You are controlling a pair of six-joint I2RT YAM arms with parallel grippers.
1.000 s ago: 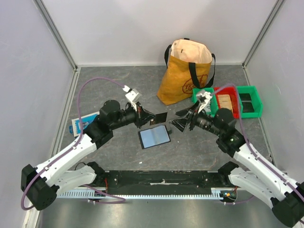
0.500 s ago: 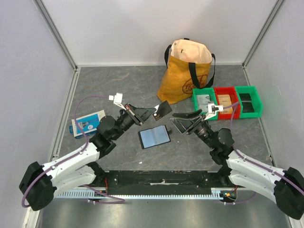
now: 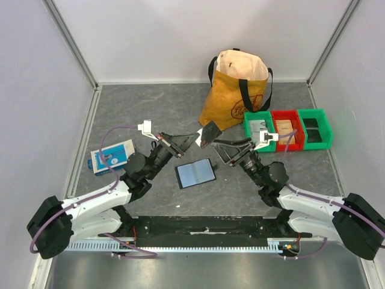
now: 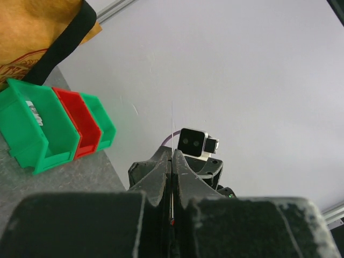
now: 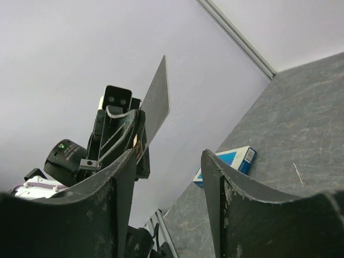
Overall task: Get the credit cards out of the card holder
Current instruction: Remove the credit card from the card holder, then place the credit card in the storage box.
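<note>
**Card held up, holder flat on the bench**

The left gripper (image 3: 198,139) pinches one grey credit card (image 3: 209,132) by its lower part. It holds the card above the bench (image 3: 150,108), probably to keep it free of the card holder (image 3: 195,173). The holder lies flat near the middle, on the near side of both grippers, with a pale blue-grey face up; I cannot tell whether that face is another card. The right gripper (image 3: 224,152) is spread and holds nothing. It points left at the card, seemingly placed to take it.
</note>
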